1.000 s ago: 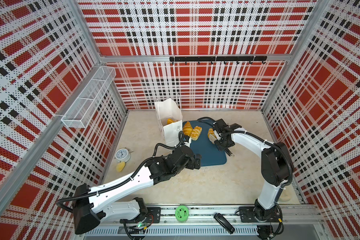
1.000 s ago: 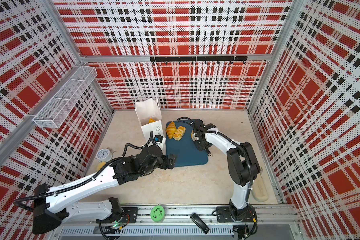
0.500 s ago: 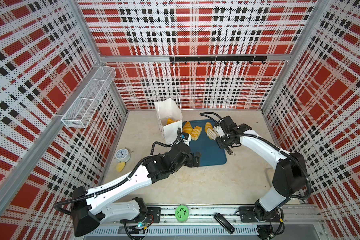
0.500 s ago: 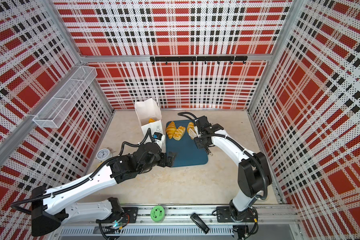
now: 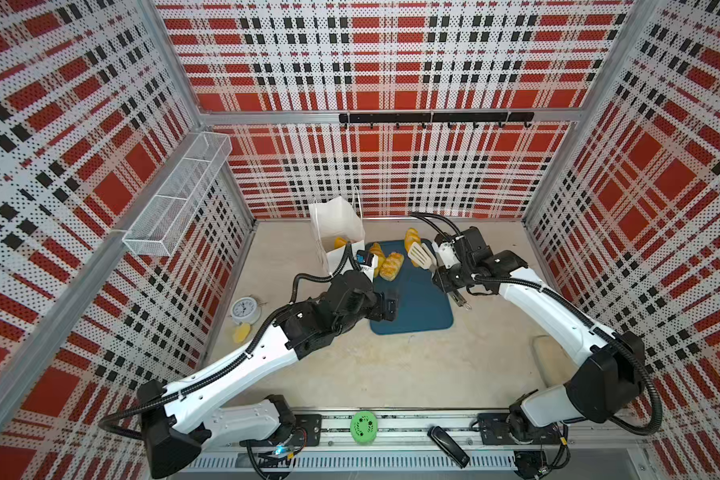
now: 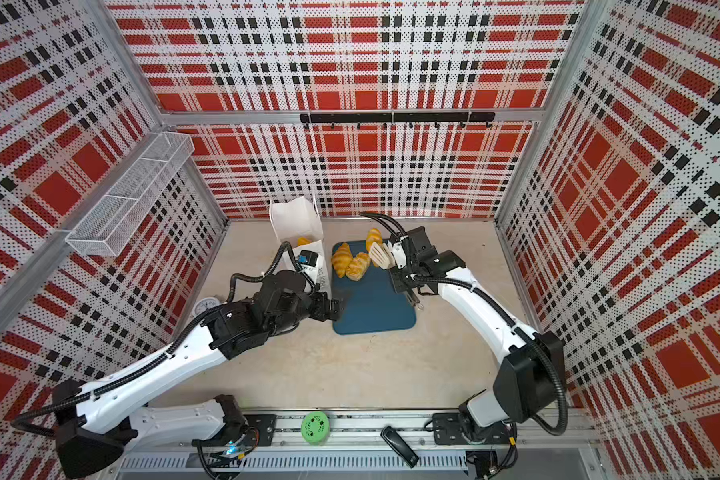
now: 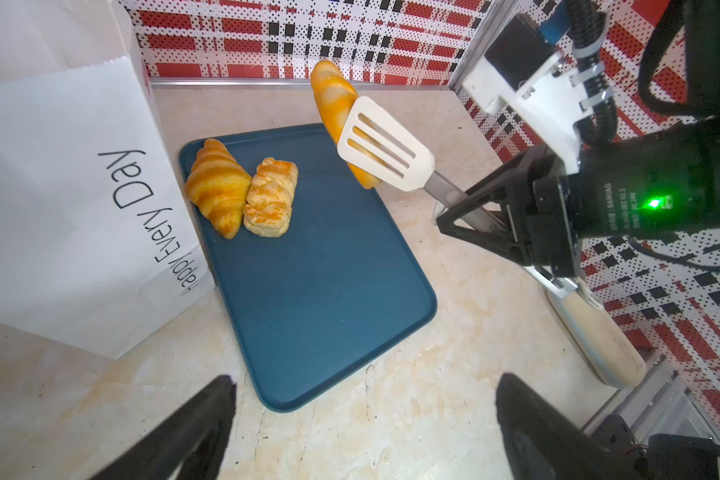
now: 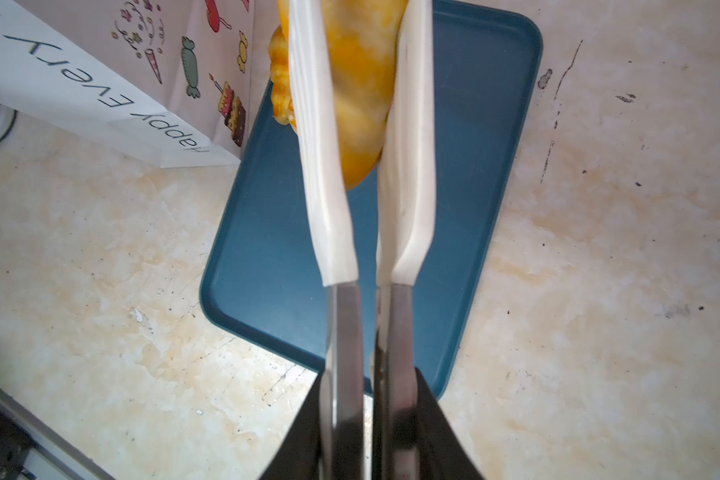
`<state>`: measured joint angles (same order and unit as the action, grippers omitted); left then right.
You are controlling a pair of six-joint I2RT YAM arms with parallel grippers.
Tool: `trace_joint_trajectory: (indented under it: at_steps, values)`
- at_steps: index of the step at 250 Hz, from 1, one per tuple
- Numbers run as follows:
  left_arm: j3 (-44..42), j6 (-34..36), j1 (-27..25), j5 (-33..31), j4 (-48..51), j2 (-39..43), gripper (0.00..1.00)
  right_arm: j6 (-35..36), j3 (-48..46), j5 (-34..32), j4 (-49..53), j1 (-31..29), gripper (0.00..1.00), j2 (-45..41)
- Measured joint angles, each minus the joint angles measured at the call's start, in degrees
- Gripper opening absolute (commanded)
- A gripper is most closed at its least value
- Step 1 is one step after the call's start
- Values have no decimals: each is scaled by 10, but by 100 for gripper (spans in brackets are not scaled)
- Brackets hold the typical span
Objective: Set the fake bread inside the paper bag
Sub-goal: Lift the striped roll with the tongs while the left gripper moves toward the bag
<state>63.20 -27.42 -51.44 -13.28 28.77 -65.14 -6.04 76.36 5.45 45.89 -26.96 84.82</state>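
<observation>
Since a second ago: right arm swung outward, tongs (image 7: 385, 145) raised striped loaf (image 7: 332, 93) off teal tray (image 7: 329, 270). Now right gripper (image 8: 366, 436) clenched on steel tong arms. White slotted paddles pinch glossy loaf in air over tray's back edge. Left gripper (image 7: 362, 384) spread wide by tray's edge. Ridged croissant (image 7: 217, 187) and flaky braided pastry (image 7: 271, 195) touch on tray beside white paper bag (image 7: 59, 187). One golden piece (image 5: 341, 242) inside bag.

Beige marbled tabletop (image 5: 391, 365) with teal tray (image 5: 416, 307), paper bag (image 5: 333, 220), small clock (image 5: 245, 309)
</observation>
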Motion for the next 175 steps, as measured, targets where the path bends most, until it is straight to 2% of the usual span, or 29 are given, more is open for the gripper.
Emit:
trace_joint_trajectory:
  at_steps: [99, 175]
  values:
    - [61, 26, 28, 1, 13, 4, 99, -27, 2, 40, -13, -1, 30, -24]
    - [117, 36, 47, 11, 45, 4, 99, -43, 39, 58, -34, -23, 31, -37]
